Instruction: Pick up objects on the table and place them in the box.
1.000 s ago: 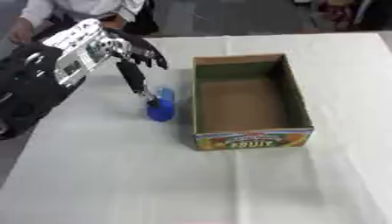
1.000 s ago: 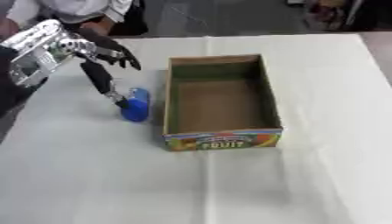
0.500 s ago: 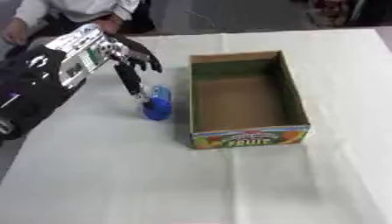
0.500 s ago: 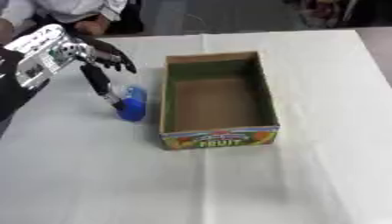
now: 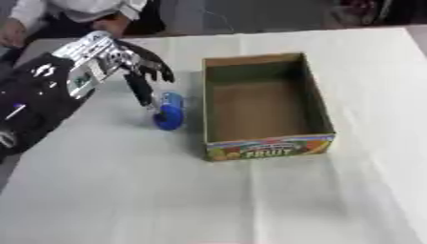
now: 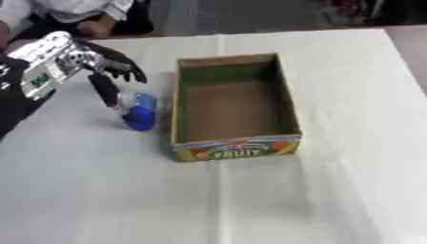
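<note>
The box (image 5: 267, 145) stands mid-table, open and empty, fruit label toward me. Just beside its left wall lies the blue bottle (image 5: 169, 111) on the cloth. My left hand (image 5: 133, 66) reaches down with fingers spread, one touching the bottle, nothing gripped yet. I judge this the grasp step; next I must curl around it, lift, and carry right.
</note>
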Available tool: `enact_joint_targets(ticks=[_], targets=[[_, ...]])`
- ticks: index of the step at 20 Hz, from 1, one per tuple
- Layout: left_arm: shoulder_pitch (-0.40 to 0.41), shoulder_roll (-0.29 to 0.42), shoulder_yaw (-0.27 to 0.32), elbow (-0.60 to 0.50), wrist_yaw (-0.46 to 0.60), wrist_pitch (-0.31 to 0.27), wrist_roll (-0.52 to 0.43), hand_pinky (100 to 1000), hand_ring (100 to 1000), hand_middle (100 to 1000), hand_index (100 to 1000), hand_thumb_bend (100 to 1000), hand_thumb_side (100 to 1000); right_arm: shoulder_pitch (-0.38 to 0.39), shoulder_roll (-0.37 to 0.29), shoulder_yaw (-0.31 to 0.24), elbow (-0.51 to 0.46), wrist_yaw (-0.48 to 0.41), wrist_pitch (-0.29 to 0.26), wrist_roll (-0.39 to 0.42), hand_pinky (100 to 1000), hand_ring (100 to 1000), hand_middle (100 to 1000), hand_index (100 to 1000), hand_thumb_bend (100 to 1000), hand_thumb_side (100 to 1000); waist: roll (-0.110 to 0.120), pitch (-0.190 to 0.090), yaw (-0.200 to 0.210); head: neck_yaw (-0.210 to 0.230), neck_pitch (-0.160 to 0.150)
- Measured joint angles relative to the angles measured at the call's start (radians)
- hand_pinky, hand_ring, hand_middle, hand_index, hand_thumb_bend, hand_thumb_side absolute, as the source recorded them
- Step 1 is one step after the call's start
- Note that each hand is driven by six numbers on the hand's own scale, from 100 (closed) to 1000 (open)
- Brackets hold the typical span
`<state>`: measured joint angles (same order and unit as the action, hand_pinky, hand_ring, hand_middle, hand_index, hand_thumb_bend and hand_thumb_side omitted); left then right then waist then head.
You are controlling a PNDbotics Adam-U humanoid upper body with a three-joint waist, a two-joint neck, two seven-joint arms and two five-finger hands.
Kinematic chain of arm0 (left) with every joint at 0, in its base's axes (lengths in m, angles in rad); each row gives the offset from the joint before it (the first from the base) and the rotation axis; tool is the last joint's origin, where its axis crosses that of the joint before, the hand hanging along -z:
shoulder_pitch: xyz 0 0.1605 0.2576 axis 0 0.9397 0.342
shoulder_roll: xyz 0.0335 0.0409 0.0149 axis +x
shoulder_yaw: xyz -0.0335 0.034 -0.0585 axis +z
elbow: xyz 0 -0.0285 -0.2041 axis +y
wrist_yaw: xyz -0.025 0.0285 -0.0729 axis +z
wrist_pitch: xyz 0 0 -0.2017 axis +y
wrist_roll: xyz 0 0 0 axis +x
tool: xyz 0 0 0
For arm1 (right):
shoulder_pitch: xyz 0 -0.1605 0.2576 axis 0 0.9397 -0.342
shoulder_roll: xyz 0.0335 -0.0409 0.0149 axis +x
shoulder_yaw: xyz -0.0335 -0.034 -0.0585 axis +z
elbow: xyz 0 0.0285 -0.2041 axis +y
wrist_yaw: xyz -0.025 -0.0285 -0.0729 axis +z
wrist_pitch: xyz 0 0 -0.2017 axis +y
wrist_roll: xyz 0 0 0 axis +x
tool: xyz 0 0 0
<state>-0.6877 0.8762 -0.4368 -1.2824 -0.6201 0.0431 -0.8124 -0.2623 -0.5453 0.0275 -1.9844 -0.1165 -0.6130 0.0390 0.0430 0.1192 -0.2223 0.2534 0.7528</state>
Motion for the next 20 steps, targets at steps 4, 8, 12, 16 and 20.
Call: enact_joint_targets(ticks=[4,8,12,16,20], targets=[[0.0,-0.006,-0.001,0.017,-0.009,-0.007,0.002,812,853,889,956,701,470,0.0,0.0,0.0,0.0,-0.004,0.002,0.002,227,512,503,601,100,886,0.0,0.002,-0.002,0.0,0.0],[0.0,-0.019,-0.002,0.031,-0.018,-0.015,0.006,808,845,883,953,700,469,-0.002,0.0,0.0,0.0,-0.005,0.001,0.002,228,512,503,601,100,886,0.0,0.002,-0.003,0.0,0.0],[0.0,-0.03,-0.009,0.048,-0.028,-0.026,0.007,810,842,879,952,700,466,-0.006,0.0,0.0,0.0,-0.008,0.002,0.003,228,512,503,601,100,885,0.0,0.003,-0.004,0.0,-0.001],[0.0,-0.041,-0.015,0.065,-0.041,-0.038,0.005,792,827,868,950,702,463,-0.009,0.0,0.0,0.0,-0.012,0.0,0.005,228,512,503,601,100,885,0.0,0.004,-0.006,0.001,0.0],[0.0,-0.048,-0.02,0.081,-0.054,-0.048,0.007,785,805,851,945,699,458,-0.009,0.0,0.0,0.0,-0.013,-0.001,0.006,228,512,503,601,100,885,0.001,0.004,-0.007,0.001,0.0]])
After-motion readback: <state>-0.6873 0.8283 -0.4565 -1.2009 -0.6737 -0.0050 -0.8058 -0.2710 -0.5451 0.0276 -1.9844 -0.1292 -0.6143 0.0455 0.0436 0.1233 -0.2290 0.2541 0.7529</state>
